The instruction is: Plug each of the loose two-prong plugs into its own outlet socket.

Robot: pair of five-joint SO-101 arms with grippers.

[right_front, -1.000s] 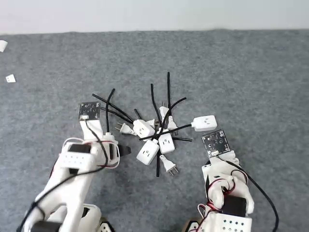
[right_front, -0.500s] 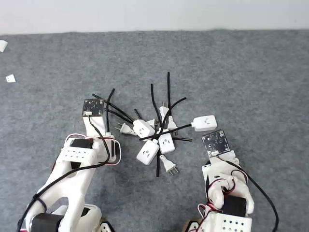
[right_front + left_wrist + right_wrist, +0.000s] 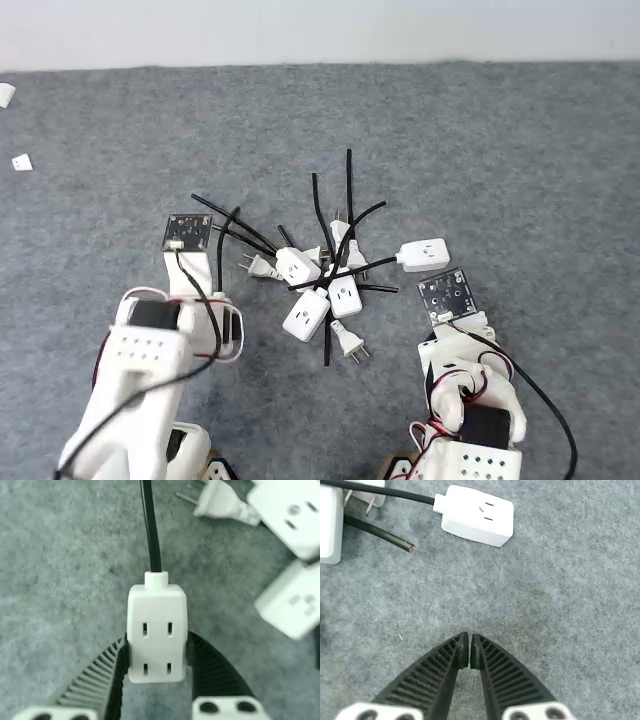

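From above, the left arm (image 3: 150,345) covers its own claw and what it holds, and the right arm (image 3: 465,400) covers its claw too. In the pile (image 3: 305,315) at the centre, black cords cross over sockets and plugs, so it is hard to tell which cord belongs to which. The pile sockets (image 3: 292,510) are cut off at the edge of the left wrist view.

The left claw (image 3: 157,645) is grasping the held socket (image 3: 157,615), one finger on each side. Its cord (image 3: 150,525) runs away over the grey mat (image 3: 60,555). A plug (image 3: 220,505) lies just beyond, prongs bare.

The right claw (image 3: 470,651) is clenched on nothing, over the mat at the near right. The right socket (image 3: 477,515) lies just beyond it, to the right of the pile.

Since half a second ago the left arm has drawn back toward the near edge. The curved cord (image 3: 220,250) beside it has shifted nearer. The right arm and the pile lie as before.
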